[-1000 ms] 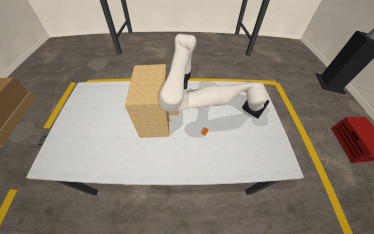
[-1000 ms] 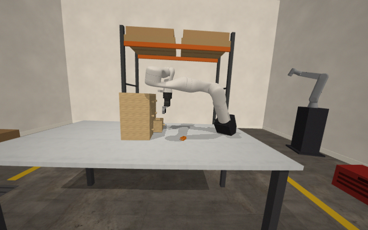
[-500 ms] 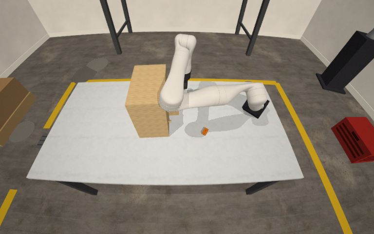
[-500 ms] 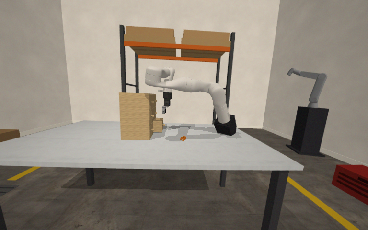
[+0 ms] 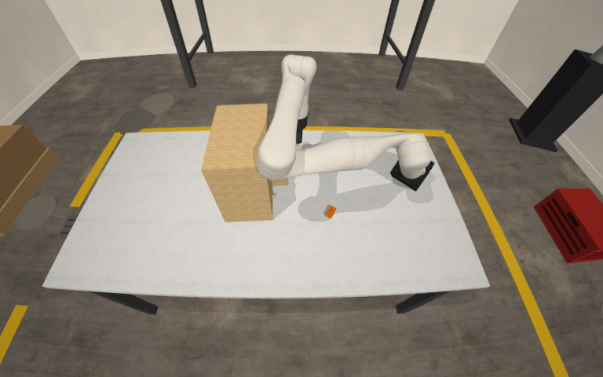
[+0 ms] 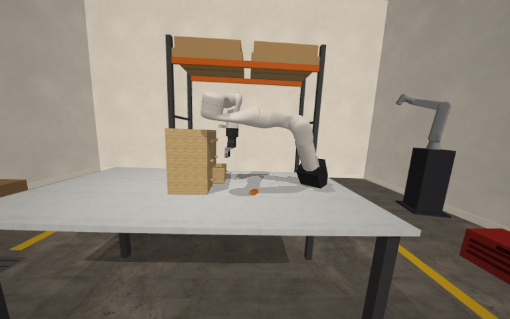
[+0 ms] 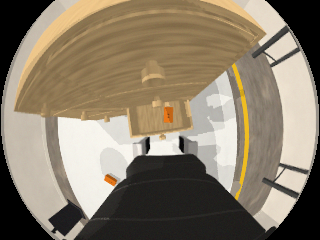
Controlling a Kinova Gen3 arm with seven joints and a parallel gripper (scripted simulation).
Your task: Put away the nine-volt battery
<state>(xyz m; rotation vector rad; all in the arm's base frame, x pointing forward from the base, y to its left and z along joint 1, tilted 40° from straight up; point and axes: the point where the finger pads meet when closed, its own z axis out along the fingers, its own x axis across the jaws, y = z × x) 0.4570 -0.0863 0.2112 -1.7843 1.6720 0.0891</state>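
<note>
The wooden chest (image 5: 238, 162) stands on the table, its front facing the arm's base. A lower drawer (image 6: 219, 173) is pulled out partway; in the wrist view this open drawer (image 7: 160, 119) holds an orange nine-volt battery (image 7: 167, 115). The loose orange battery (image 5: 329, 211) lies on the table to the right of the chest; it also shows in the exterior view (image 6: 254, 191) and in the wrist view (image 7: 111, 179). My gripper (image 6: 227, 152) hangs open and empty above the open drawer, in front of the chest's upper drawers. The fingertips show in the wrist view.
The arm's base (image 5: 411, 173) sits at the table's far right. A shelf rack with cardboard boxes (image 6: 244, 60) stands behind the table. A red crate (image 5: 571, 224) and a black pedestal (image 6: 426, 180) with another arm are on the floor.
</note>
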